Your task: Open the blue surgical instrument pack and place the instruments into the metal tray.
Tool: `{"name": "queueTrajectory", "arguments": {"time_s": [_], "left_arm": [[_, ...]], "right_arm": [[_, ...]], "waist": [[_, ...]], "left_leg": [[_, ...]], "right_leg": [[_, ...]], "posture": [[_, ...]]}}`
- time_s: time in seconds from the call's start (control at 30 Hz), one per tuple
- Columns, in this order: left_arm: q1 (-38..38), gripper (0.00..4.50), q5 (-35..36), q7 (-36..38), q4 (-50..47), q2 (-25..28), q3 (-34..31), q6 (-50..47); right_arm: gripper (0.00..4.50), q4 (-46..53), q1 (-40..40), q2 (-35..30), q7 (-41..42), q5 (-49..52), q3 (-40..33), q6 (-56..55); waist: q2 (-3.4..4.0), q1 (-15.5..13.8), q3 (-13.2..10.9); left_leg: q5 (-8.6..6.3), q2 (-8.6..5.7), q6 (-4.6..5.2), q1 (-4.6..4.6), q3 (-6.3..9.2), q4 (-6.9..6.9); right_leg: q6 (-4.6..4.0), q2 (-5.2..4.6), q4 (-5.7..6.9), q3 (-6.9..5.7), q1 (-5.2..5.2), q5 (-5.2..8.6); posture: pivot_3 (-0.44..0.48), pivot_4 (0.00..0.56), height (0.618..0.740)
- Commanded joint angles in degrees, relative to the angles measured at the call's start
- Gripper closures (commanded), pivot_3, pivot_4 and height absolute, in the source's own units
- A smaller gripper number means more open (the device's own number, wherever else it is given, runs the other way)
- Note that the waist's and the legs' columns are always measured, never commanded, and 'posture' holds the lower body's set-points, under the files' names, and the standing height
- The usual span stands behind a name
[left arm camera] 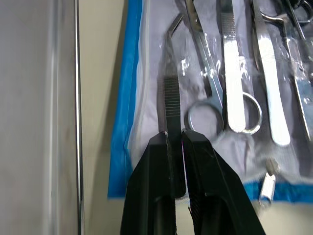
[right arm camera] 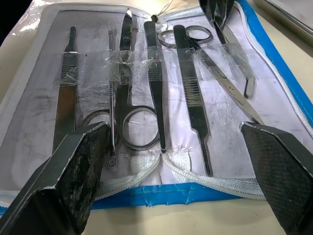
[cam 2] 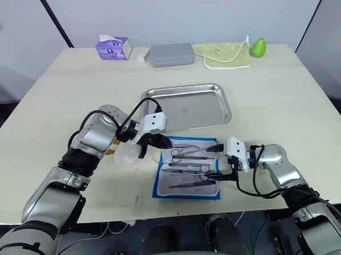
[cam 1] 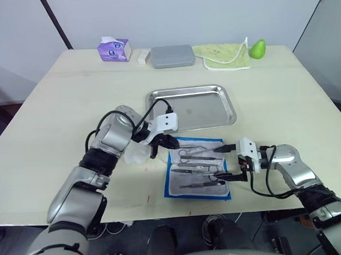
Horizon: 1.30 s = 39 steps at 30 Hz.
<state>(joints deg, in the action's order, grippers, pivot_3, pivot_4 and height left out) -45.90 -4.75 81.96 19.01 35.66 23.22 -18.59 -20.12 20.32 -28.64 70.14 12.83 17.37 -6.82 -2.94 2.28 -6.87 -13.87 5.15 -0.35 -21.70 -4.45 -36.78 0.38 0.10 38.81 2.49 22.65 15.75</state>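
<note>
Here the bright-blue surgical instrument pack (cam 1: 196, 167) lay unfolded on the pale wooden table (cam 1: 283, 99), a blue-edged sheet with whitish clear lining, just in front of the shallow stainless-steel tray (cam 1: 192, 107) with its rolled rim. The thin steel instruments (right arm camera: 146, 88), scissors, forceps and tweezers, lay side by side under clear straps in the lining. The left gripper (left arm camera: 175, 142) sat at the pack's edge nearest the tray's left part, its two black fingers pinched nearly together on the ribbed end of a pair of bent-tipped steel forceps (left arm camera: 166, 93), beside the ring handles of the scissors (left arm camera: 215, 110). The right gripper (cam 1: 221, 162) rested at the pack's right edge with its fingers spread wide apart, one near each end of that edge, gripping nothing. The tray held no instruments. Along the table's far side stood a purple tissue box (cam 1: 114, 50), a grey hard case (cam 1: 171, 55), a yellow-green cloth (cam 1: 223, 56) and a small green pear-shaped object (cam 1: 258, 48).
</note>
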Motion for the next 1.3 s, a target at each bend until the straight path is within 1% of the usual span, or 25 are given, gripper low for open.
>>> {"name": "queueTrajectory", "arguments": {"time_s": [0.03, 0.17, 0.4, 0.57, 0.67, 0.73, 0.8, 0.9, 0.97, 1.0, 1.07, 1.13, 1.17, 1.2, 1.23, 1.3], "left_arm": [[-0.5, 4.42, 0.9, 0.5, -3.2, 1.7, -1.5, -1.3], [0.6, 4.42, 1.8, 0.9, -5.1, 3.6, -2.1, -2.4], [4.0, 4.42, 3.8, 0.7, -8.0, 8.7, -4.5, -3.4], [7.8, 4.42, 6.7, 0.4, -10.8, 13.0, -9.0, -2.2], [11.4, 4.42, 9.2, -0.2, -13.5, 15.9, -13.1, -2.2], [13.6, 4.42, 11.0, -1.2, -15.8, 16.7, -15.6, -3.4], [15.9, 4.42, 13.7, -3.6, -18.7, 16.5, -19.1, -6.8], [18.6, 4.42, 16.9, -10.0, -22.7, 14.7, -23.9, -14.1], [19.8, 4.42, 18.0, -12.7, -25.3, 14.1, -25.0, -17.6], [20.3, 4.42, 18.8, -15.4, -27.1, 12.8, -25.9, -20.6], [20.5, 4.42, 21.1, -21.6, -30.9, 8.8, -28.3, -28.0], [19.4, 4.42, 20.0, -32.9, -35.4, 1.1, -29.6, -35.9], [18.5, 4.42, 19.5, -37.4, -36.8, -2.2, -29.9, -39.4], [17.8, 4.42, 19.3, -40.6, -37.8, -4.3, -30.2, -42.0], [16.4, 4.42, 18.7, -43.7, -38.7, -6.3, -29.8, -45.5], [13.5, 4.42, 15.3, -51.5, -39.4, -9.8, -27.9, -50.7]], "right_arm": [[0.00, -7.7, -3.5, -1.8, -1.3, -10.8, 7.2, 4.3], [0.00, -8.1, -3.3, -1.9, -1.2, -10.9, 7.7, 4.4], [0.00, -8.2, -3.1, -2.1, -1.2, -10.9, 8.0, 4.4], [0.00, -8.3, -3.1, -2.0, -1.0, -10.7, 8.1, 4.2], [0.00, -8.1, -3.2, -2.1, -0.8, -10.5, 8.1, 4.2], [0.00, -8.1, -3.2, -2.3, -0.7, -10.3, 8.0, 4.1], [0.00, -7.9, -3.3, -2.4, -0.6, -9.9, 7.8, 4.2], [0.00, -7.6, -3.7, -2.7, -0.6, -9.4, 7.3, 4.3], [0.00, -7.5, -3.8, -2.8, -0.5, -9.2, 7.2, 4.2], [0.00, -7.4, -3.9, -2.9, -0.4, -9.1, 7.1, 4.1], [0.00, -7.4, -4.0, -3.1, -0.2, -8.8, 6.8, 4.0], [0.00, -7.3, -3.7, -3.1, 0.0, -8.5, 6.6, 3.9], [0.00, -7.3, -3.6, -3.1, 0.0, -8.4, 6.5, 3.8], [0.00, -7.3, -3.5, -3.1, 0.0, -8.4, 6.5, 3.7], [0.00, -7.3, -3.4, -3.2, 0.0, -8.3, 6.4, 3.7], [0.00, -7.3, -3.3, -3.2, 0.1, -8.2, 6.3, 3.5]], "waist": [[0.00, 0.0, 0.0], [0.01, 0.0, 0.0], [0.01, 0.0, 0.0], [0.10, 0.0, -0.1], [0.09, 0.0, -0.1], [0.10, 0.0, -0.1], [0.08, -0.1, 0.0], [0.06, -0.3, 0.0], [0.03, -0.3, 0.0], [0.02, -0.4, 0.0], [0.05, -0.4, 0.0], [-0.06, -0.7, 0.1], [-0.17, -0.9, 0.1], [-0.28, -1.2, 0.2], [-0.34, -1.2, 0.2], [-0.32, -1.3, 0.2]], "left_leg": [[0.00, 0.00, 0.00, 0.00, 0.01, 0.00], [0.00, 0.00, 0.00, 0.00, 0.05, 0.02], [0.00, 0.01, 0.00, 0.03, 0.09, 0.04], [0.00, 0.01, 0.00, 0.02, 0.12, 0.05], [0.00, 0.02, 0.00, 0.01, 0.19, 0.06], [0.00, 0.04, 0.00, 0.02, 0.20, 0.07], [0.00, 0.05, 0.00, 0.06, 0.15, 0.16], [0.00, 0.07, 0.00, 0.06, 0.21, 0.15], [0.00, 0.06, 0.00, 0.07, 0.23, 0.15], [0.00, 0.05, 0.00, 0.07, 0.24, 0.15], [0.00, 0.03, 0.00, 0.09, 0.21, 0.17], [0.00, 0.00, 0.00, 0.08, 0.23, 0.16], [0.00, -0.01, 0.00, 0.08, 0.23, 0.16], [0.00, -0.03, 0.00, 0.07, 0.24, 0.14], [0.00, -0.03, 0.00, 0.07, 0.27, 0.12], [0.00, -0.03, 0.00, 0.07, 0.28, 0.12]], "right_leg": [[0.00, 0.00, 0.00, 0.00, 0.00, 0.00], [-0.01, 0.00, 0.00, 0.01, 0.00, 0.01], [-0.04, -0.02, 0.00, 0.02, 0.00, 0.04], [-0.08, -0.06, 0.00, 0.02, 0.00, 0.06], [-0.19, -0.10, 0.00, 0.02, 0.00, 0.12], [-0.22, -0.13, 0.00, 0.02, -0.01, 0.14], [-0.22, -0.18, -0.02, 0.05, -0.01, 0.14], [-0.20, -0.21, -0.02, 0.01, -0.01, 0.16], [-0.07, -0.18, -0.03, -0.02, -0.01, 0.24], [-0.07, -0.17, -0.04, -0.02, -0.01, 0.24], [-0.06, -0.17, -0.05, -0.01, -0.02, 0.24], [-0.04, -0.18, -0.08, -0.03, -0.05, 0.24], [-0.03, -0.18, -0.08, -0.03, -0.07, 0.23], [-0.01, -0.16, -0.08, -0.02, -0.11, 0.22], [0.01, -0.14, -0.09, -0.04, -0.17, 0.21], [0.04, -0.10, -0.08, -0.03, -0.16, 0.19]], "posture": [[0.000, 0.150, 0.740], [0.000, 0.150, 0.740], [0.000, 0.150, 0.740], [0.000, 0.150, 0.740], [0.000, 0.150, 0.740], [0.000, 0.150, 0.740], [0.000, 0.150, 0.740], [0.000, 0.150, 0.740], [0.000, 0.150, 0.740], [0.000, 0.150, 0.740], [0.000, 0.150, 0.740], [0.000, 0.150, 0.740], [0.000, 0.150, 0.740], [0.000, 0.150, 0.740], [0.000, 0.150, 0.740], [0.000, 0.150, 0.740]]}}
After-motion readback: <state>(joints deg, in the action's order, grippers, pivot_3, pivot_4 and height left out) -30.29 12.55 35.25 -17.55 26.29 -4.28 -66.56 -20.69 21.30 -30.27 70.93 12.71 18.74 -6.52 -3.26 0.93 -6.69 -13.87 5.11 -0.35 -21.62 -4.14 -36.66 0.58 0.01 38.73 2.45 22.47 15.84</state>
